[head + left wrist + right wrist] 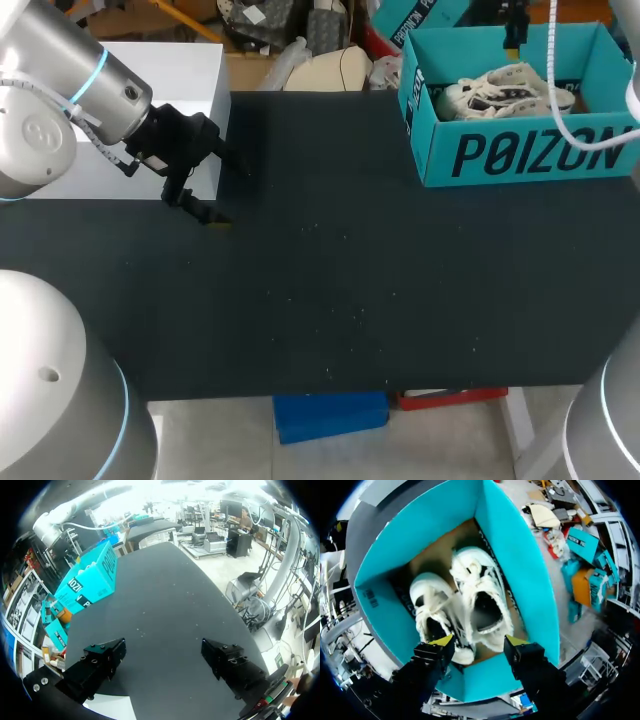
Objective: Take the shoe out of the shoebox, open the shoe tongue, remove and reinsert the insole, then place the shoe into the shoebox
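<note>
Here, white shoes [480, 580] inside teal shoebox [520, 555], right tool [478, 640] above

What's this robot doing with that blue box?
The right gripper hangs open over the teal shoebox, which holds a pair of white shoes. Neither shoe is gripped yet. The left gripper is open and empty over the black table, well away from the box.
</note>
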Controlling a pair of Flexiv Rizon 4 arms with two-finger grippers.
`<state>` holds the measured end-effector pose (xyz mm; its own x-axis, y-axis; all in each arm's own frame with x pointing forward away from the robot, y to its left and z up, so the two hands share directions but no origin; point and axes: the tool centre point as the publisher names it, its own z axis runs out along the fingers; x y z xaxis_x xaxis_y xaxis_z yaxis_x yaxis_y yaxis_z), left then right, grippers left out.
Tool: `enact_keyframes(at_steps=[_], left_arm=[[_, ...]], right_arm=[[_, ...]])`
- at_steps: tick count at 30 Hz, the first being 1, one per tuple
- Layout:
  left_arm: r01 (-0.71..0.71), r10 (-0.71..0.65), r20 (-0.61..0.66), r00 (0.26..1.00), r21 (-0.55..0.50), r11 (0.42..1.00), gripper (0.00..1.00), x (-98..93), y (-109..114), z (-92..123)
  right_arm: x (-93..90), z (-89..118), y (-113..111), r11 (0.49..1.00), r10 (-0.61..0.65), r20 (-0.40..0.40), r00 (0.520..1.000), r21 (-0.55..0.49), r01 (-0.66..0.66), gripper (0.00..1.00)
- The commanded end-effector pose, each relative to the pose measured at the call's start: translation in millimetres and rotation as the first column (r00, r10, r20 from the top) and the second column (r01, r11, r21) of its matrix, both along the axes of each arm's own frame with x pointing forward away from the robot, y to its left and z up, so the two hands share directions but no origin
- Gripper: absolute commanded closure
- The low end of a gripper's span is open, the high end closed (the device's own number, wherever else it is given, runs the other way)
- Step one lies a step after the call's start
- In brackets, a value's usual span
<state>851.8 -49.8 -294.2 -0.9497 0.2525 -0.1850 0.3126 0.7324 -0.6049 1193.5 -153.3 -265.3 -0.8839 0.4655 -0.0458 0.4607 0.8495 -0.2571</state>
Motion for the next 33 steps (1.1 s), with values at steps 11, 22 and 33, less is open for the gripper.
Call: enact_keyframes(at_steps=[11,22,33], left_arm=[[-0.001,0.001,0.003,1.000,0.000,1.000,0.00,-0.7,0,-1],[-0.001,0.001,0.003,1.000,0.000,1.000,0.00,-0.7,0,-1],[-0.001,0.001,0.003,1.000,0.000,1.000,0.00,-0.7,0,-1]], right_arm=[[-152.5,73,129,0.979,-0.171,0.261,0.950,-0.065,0.194,0.25],[-227.2,70,196,0.919,-0.335,0.351,0.874,-0.085,0.386,0.04],[-276.0,36,237,0.875,-0.458,0.309,0.834,-0.012,0.485,0.06]])
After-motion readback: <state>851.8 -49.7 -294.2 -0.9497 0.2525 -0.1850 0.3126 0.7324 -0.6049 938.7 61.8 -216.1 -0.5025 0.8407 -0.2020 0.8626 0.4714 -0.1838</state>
